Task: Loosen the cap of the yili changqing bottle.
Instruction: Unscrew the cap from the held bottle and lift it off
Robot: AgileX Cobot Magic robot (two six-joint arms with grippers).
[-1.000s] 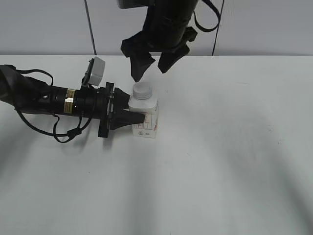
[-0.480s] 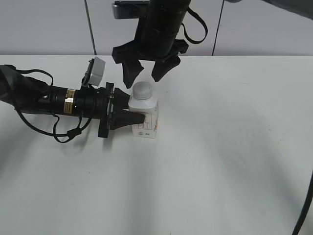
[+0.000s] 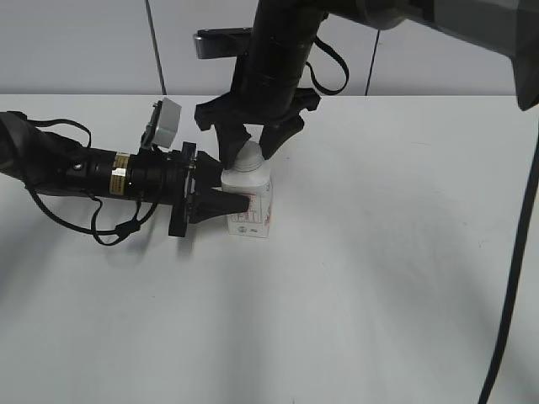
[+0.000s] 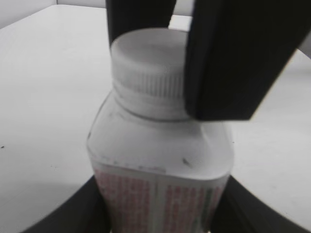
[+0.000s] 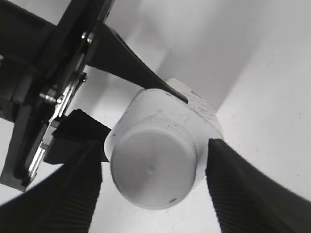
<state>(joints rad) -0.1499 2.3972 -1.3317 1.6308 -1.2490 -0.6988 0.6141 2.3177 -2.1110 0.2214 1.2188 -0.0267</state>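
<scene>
**Mia:** Where is the yili changqing bottle [image 3: 250, 202]?

**Ben:** It stands up straight on the white table [image 3: 379, 269], a bit left of the middle. The left gripper [image 3: 226, 202] comes in from the side and squeezes the bottle's body. One dark finger is on each side of it, so the bottle is held tight.

**Mia:** And the cap [image 3: 245, 157]?

**Ben:** It is white and round, with little ribs on its rim. It sits on the bottle's neck. It looks screwed on, so I think it is not loose yet.

**Mia:** What does the other arm do?

**Ben:** The right gripper [image 3: 249, 148] hangs right over the cap, pointing down. Its fingers [image 5: 73, 191] are spread apart, one on each side of the cap. In the right wrist view there is a gap between each finger and the cap. They are not pinching it.

**Mia:** So which step is this?

**Ben:** I think it is getting ready to grab the cap. Next, the fingers need to close on the ribbed rim. Then the wrist must turn while the left gripper keeps the bottle from spinning.
</scene>
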